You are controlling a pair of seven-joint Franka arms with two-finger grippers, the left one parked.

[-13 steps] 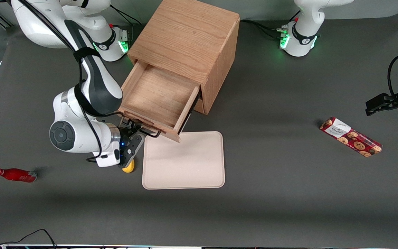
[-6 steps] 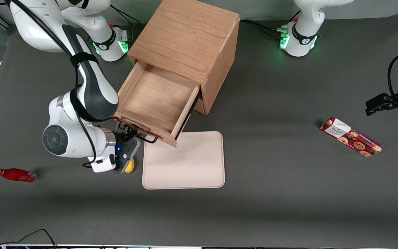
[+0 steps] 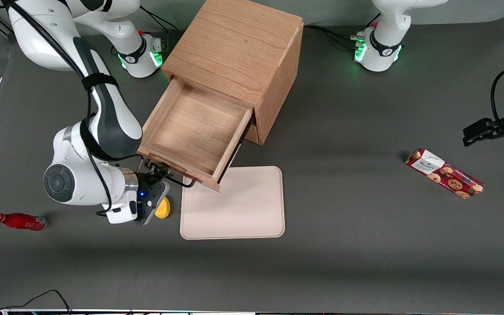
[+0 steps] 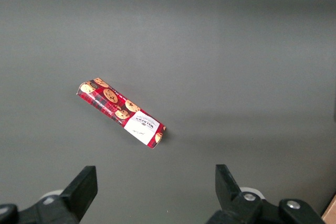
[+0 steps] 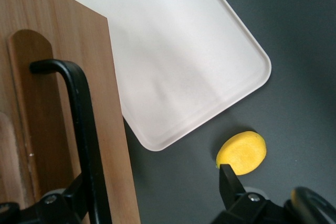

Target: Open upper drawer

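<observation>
The upper drawer (image 3: 193,131) of the light oak cabinet (image 3: 234,48) stands pulled well out, and its wooden inside holds nothing. Its dark bar handle (image 3: 177,179) runs along the drawer front (image 5: 113,129), on the side nearest the front camera. My gripper (image 3: 153,171) is at that handle, well above the table. In the right wrist view the gripper (image 5: 154,184) is open wide. One finger (image 5: 79,198) rests against the handle bar (image 5: 79,119), and the other finger (image 5: 227,179) stands apart near a yellow piece.
A pale tray (image 3: 234,205) lies on the table just under the drawer's front corner. A small yellow piece (image 3: 163,208) lies beside the tray, close to my gripper. A red bottle (image 3: 18,221) lies toward the working arm's end, a cookie box (image 3: 444,173) toward the parked arm's.
The drawer has slid farther out of the cabinet, and my gripper and forearm have moved with its handle toward the working arm's end. The yellow piece now shows more fully.
</observation>
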